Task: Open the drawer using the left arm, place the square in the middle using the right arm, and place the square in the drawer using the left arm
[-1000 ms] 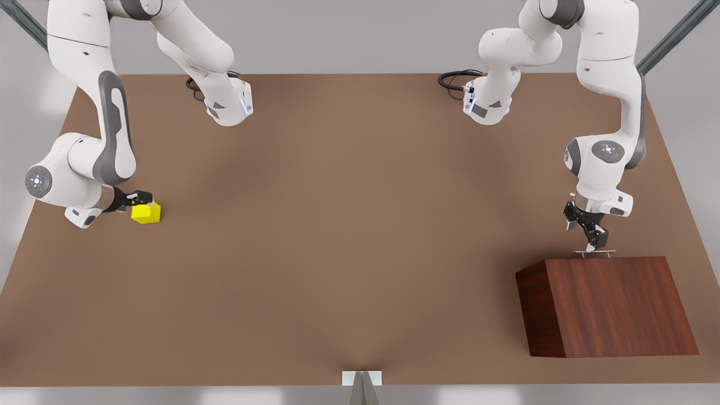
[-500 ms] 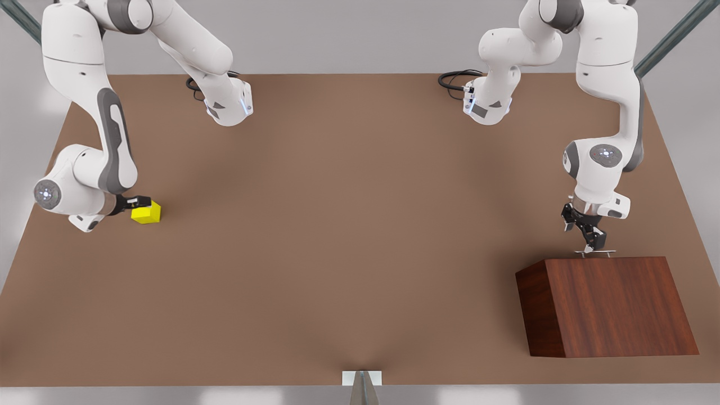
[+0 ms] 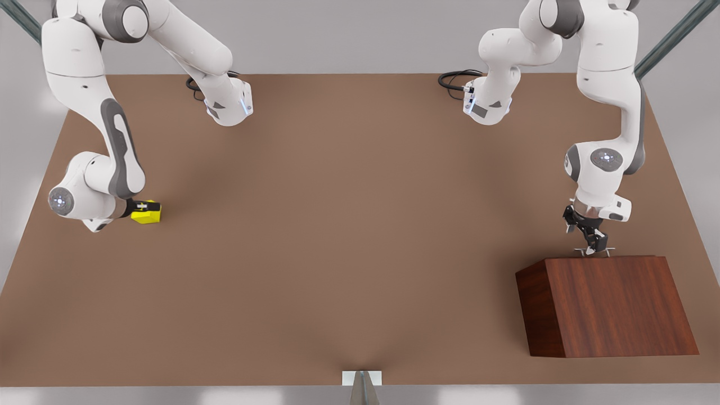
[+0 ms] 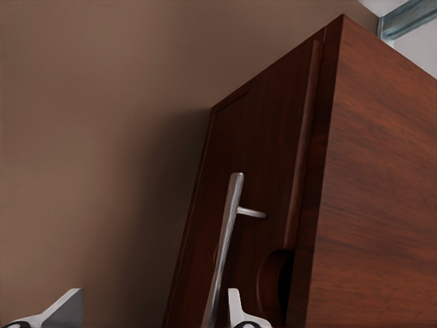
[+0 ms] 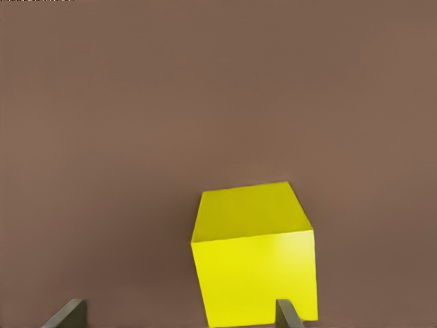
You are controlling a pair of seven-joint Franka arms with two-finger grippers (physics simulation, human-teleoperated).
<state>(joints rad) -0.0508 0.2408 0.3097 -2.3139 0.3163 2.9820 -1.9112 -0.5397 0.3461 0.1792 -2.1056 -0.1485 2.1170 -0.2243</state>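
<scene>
The yellow square (image 3: 151,215) (image 5: 252,263) rests on the brown tabletop at the front view's left. My right gripper (image 3: 144,206) (image 5: 177,316) is open and low at the square. One fingertip (image 5: 288,313) overlaps its near face and the other stands off to the side. At the front view's right is the reddish-brown cabinet (image 3: 607,304), with the drawer (image 4: 249,164) just starting to open. My left gripper (image 3: 590,247) (image 4: 151,311) is open at the silver handle (image 4: 231,225), its fingertips on either side of the bar. The middle (image 3: 360,225) of the table is bare.
Both arm bases (image 3: 228,107) (image 3: 486,107) stand at the table's far edge with black cables beside them. A small white marker (image 3: 361,378) sits at the near edge. Brown tabletop stretches wide between the square and the cabinet.
My right arm has swung in and its gripper has come over the square's near side. My left gripper has edged closer to the handle. The square and cabinet have not moved.
</scene>
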